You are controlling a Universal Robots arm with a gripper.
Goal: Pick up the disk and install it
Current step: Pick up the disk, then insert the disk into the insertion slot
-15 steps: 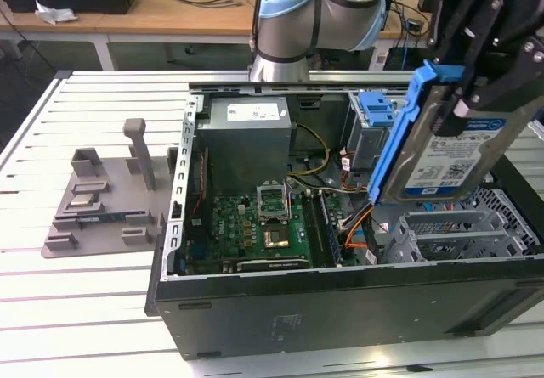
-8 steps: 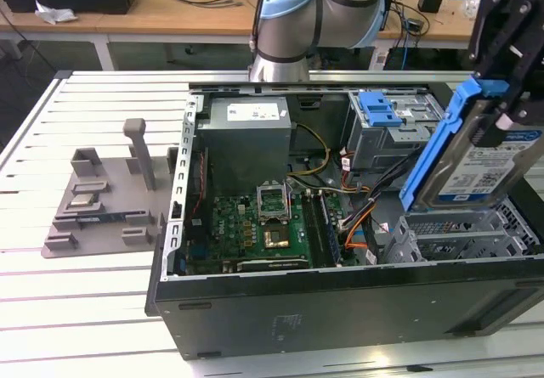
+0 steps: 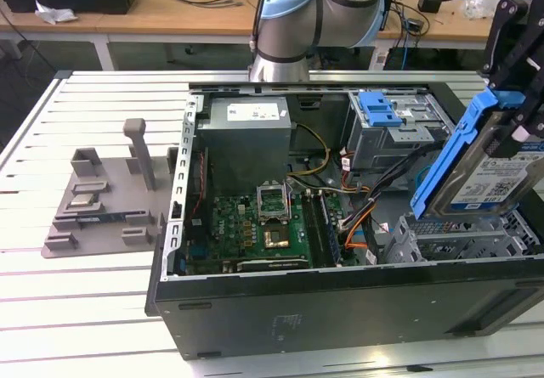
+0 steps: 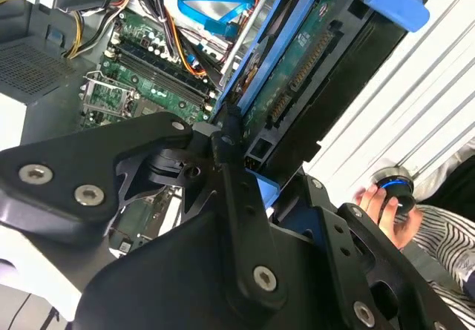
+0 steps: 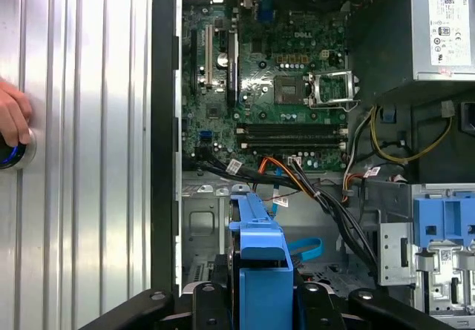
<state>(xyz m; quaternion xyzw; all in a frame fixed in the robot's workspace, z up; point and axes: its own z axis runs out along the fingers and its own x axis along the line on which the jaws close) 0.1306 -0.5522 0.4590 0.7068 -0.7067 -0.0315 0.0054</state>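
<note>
The gripper [image 3: 512,136] has its fingers [image 4: 225,139] clamped on the hard drive [image 3: 491,172]. It holds the drive by the blue carrier frame [image 3: 450,153], tilted and clear of the open computer case [image 3: 340,314]. The pick-up looks done and the install step is in hand, with the drive off its seat and the metal drive cage [image 3: 459,244] just below the fingertips. Seating it would, I judge, call for levelling the drive, lining the carrier's rails up with the cage's bay and keeping clear of the cable bundle [image 5: 326,196] beyond the fingertips.
</note>
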